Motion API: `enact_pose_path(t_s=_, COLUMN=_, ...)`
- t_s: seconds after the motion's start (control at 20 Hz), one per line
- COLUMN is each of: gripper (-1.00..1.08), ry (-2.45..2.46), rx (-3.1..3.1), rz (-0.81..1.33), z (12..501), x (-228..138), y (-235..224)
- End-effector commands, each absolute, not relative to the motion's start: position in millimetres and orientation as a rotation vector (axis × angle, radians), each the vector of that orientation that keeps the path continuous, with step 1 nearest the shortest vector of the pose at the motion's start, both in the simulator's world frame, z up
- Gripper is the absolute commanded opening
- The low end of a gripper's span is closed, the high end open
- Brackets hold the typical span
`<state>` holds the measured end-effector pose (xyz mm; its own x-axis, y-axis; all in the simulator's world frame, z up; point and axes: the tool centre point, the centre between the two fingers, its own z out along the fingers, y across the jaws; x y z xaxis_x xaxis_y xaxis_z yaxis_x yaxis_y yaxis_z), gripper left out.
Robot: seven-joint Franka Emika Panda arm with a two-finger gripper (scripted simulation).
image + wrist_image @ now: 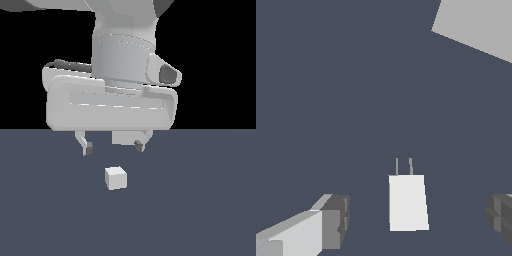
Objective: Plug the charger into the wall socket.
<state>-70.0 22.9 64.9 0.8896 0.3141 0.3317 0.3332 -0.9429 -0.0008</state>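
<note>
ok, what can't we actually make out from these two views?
- Wall socket: the wrist view shows only a corner, the rest cut off by the frame edge; no centre hole visible. The exterior view shows only part of it, the rest hidden by the hand.
- Charger prongs: visible in the wrist view only; in the exterior view they face away.
- Claw height above the charger: neither view settles it.
- Arm above the wrist: cut off by the exterior view's top edge.

One white charger (116, 178) lay on the floor, two thin prongs (403, 166) on it; one light-grey wall socket (476, 26) showed in part; one gripper (113, 147) with two dark-padded fingers (88, 148); one dark floor (200, 210)
</note>
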Motion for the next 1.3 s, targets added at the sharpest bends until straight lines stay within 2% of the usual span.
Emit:
enact_pose_path(t_s=0.0, gripper=1.0, ry=-0.522, rx=-2.993, rz=-0.519, z=62, x=-71, y=23)
enact_pose_path(t_s=0.6, gripper=1.0, ry=-0.523, rx=-2.994, rz=-0.517, z=58, x=-71, y=23)
enact_pose_path(t_s=1.25, gripper=1.0, ry=-0.524, rx=-2.995, rz=-0.516, z=14, x=-71, y=23)
